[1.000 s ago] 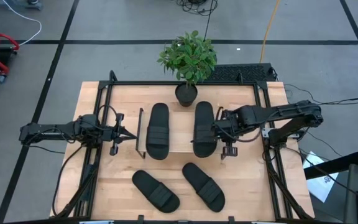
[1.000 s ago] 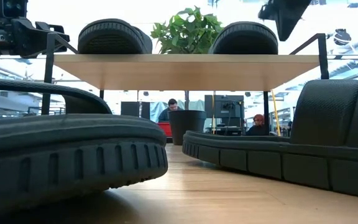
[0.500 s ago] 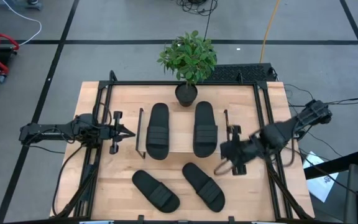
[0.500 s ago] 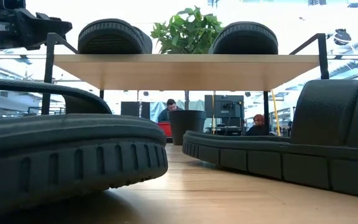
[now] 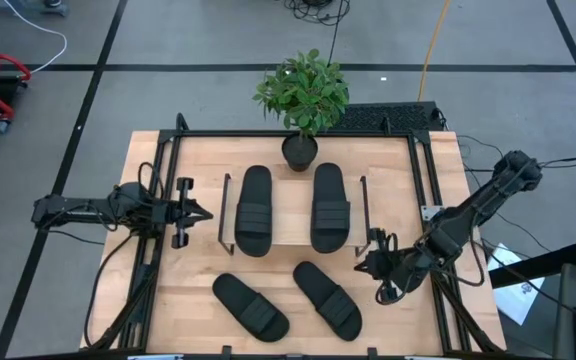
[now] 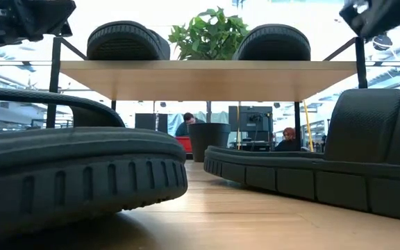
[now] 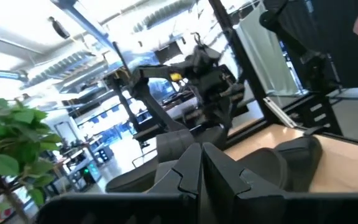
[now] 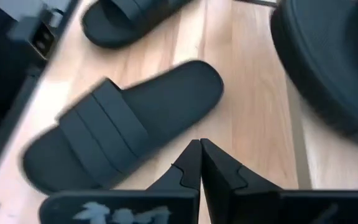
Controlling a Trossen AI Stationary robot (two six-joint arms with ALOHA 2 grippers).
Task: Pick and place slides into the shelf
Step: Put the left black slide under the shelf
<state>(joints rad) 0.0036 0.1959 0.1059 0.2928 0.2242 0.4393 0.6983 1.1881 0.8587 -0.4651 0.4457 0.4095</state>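
from above i see my left arm stretched flat across the table's left edge, its left gripper [image 5: 200, 212] pointing at the left wire frame of the shelf [image 5: 293, 232] and stopping just short of it. its fingers are pressed together, nothing between them. my right arm comes in from the right edge, elbow high and bent back, reaching down and inward so the right gripper [image 5: 366, 266] sits off the shelf's right front corner, near the front right slide [image 5: 327, 299]. its fingers are shut too, empty.

two slides lie side by side on the shelf's top board, the left shelf slide [image 5: 253, 210] and the right shelf slide [image 5: 329, 206], both lengthwise toward the potted plant [image 5: 302, 98] behind the shelf. the other two rest on the table in front, angled: the front left slide [image 5: 251, 306] and the front right one, apart from each other.

the right wrist view gives me what the overhead cannot: the closed fingertips [image 8: 199, 163] hang well clear of the front right slide, not touching it. the left wrist view looks level past its own closed fingers [image 7: 199, 171] at the strapped slides on the board. the low view shows the space under the top board [image 6: 207, 71] holding no slide, with both shelf slides sitting on top and the two table slides huge in the foreground.
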